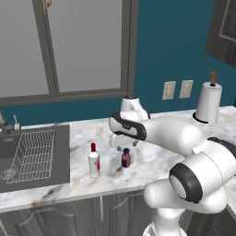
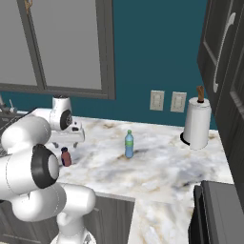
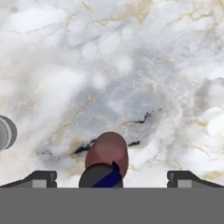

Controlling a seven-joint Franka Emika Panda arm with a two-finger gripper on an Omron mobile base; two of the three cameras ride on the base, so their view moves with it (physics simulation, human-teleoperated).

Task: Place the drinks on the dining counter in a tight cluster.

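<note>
Left base view: my claw (image 1: 123,148) hangs wide open just above the maroon bottle (image 1: 126,158), holding nothing. That bottle stands upright, long axis vertical, cap up, on the marble worktop (image 1: 156,161). Just to its left stands the white bottle (image 1: 94,161), also upright, red cap on top, close to the sink (image 1: 32,156) with its wire rack. A paper towel roll (image 1: 208,103) stands far off at the back right, by the wall sockets (image 1: 177,90).

Right base view: the maroon bottle (image 2: 66,157) shows beside my arm, upright on the marble (image 2: 162,162). The blue-green bottle (image 2: 128,144) stands well apart to its right, upright too, green cap pointing at the ceiling. The towel roll (image 2: 197,123) sits further right, near the wall.

Hand view: I look straight down the maroon bottle (image 3: 107,157); its dark cap faces me, its body runs away toward the worktop (image 3: 131,65). My two fingertips (image 3: 37,178) stand far apart on either side of it, touching nothing. At the left edge there's a round grey-white top (image 3: 6,132); which bottle, I cannot tell.
</note>
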